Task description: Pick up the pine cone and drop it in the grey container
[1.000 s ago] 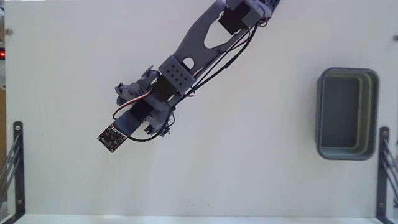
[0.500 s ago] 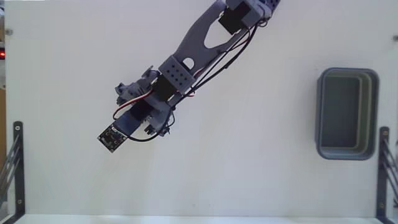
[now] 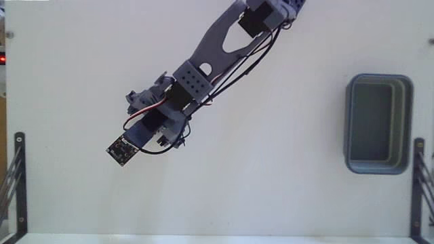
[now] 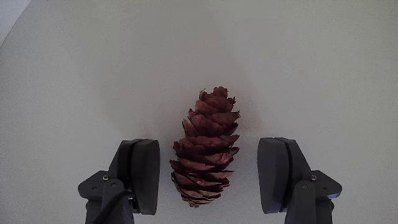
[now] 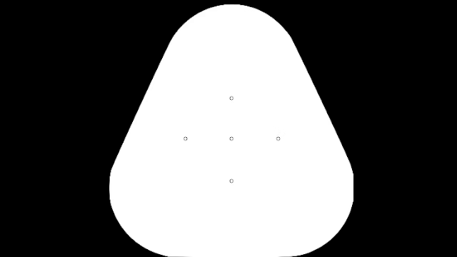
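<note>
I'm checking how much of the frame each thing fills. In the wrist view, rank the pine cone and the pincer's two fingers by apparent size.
1. Pine cone, the tallest.
2 and 3. Left finger and right finger: they look alike, so no ranking. Both sit nearer the camera and are cut off by the frame edge, so their size is unsure.

Looks like a hobby or lab bench set up for robot trials. Plain white table (image 3: 285, 196), bare, evenly lit. Small printed arm (image 3: 203, 61) with exposed servos and loose wires reaches in from the far edge in the fixed view. Dark metal brackets (image 3: 15, 176) stand at the left and right near corners. Red indicator light (image 3: 3, 59) at the left edge.
</note>
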`<state>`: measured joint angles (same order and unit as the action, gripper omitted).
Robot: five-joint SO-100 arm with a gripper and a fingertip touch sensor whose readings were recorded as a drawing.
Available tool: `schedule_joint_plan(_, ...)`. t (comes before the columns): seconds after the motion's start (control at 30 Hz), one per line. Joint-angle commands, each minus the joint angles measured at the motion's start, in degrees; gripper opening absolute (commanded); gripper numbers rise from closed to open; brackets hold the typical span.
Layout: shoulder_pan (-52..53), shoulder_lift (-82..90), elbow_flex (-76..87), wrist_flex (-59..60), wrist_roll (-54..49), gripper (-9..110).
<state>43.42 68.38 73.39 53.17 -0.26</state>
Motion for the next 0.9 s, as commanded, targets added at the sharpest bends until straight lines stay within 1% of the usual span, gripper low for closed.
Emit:
schedule_joint_plan(0.0,-0.28,2.64,-0.17,-0.98,0.26,95)
schedule_joint_plan(0.87,-0.28,2.64,-0.17,-0.98,0.26,87)
